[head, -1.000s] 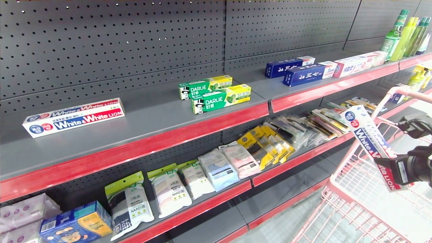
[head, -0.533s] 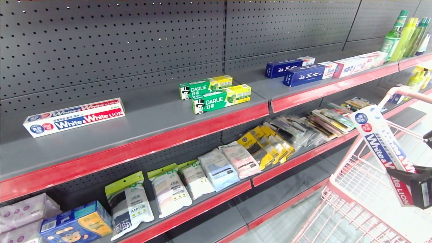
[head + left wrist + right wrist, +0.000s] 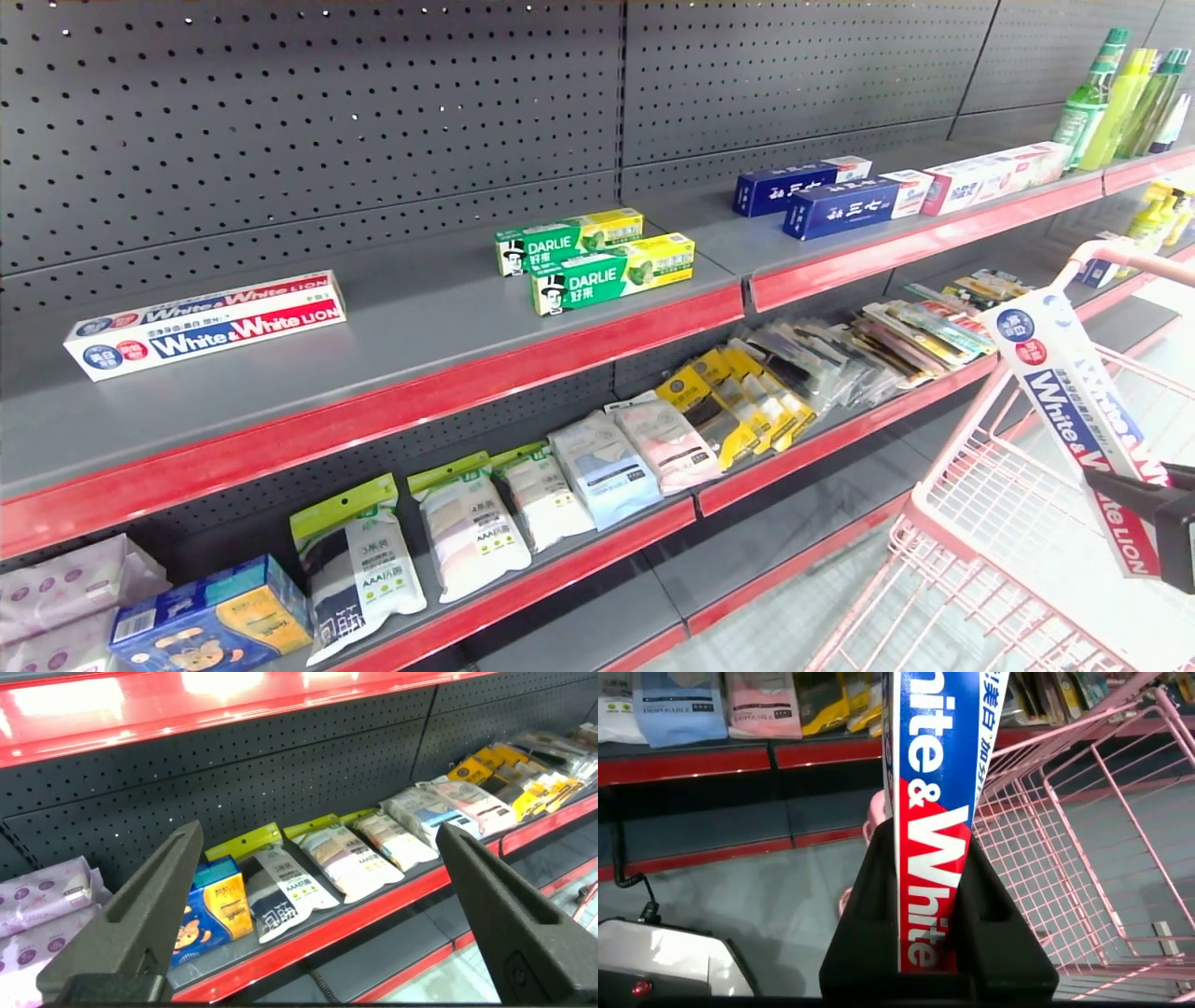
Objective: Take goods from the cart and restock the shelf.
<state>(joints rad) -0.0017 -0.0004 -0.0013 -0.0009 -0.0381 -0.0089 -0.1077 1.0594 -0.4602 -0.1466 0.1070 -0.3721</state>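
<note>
My right gripper (image 3: 1153,504) is shut on a white, blue and red toothpaste box (image 3: 1069,411), held upright and tilted above the pink wire cart (image 3: 980,523) at the far right. In the right wrist view the toothpaste box (image 3: 936,784) stands clamped between the black fingers (image 3: 873,905), over the cart (image 3: 1083,831). A matching toothpaste box (image 3: 203,323) lies on the upper grey shelf (image 3: 392,327) at the left. My left gripper (image 3: 318,915) is open, facing the lower shelf's packets (image 3: 346,859).
Green toothpaste boxes (image 3: 597,259) and blue boxes (image 3: 822,196) lie further right on the upper shelf. Green bottles (image 3: 1120,93) stand at the far right. The lower shelf holds sock packets (image 3: 523,504), yellow packs (image 3: 738,397) and a blue box (image 3: 210,621).
My right gripper has carried the toothpaste box to the right and slightly down, toward the picture's right edge. The shelf goods have not moved.
</note>
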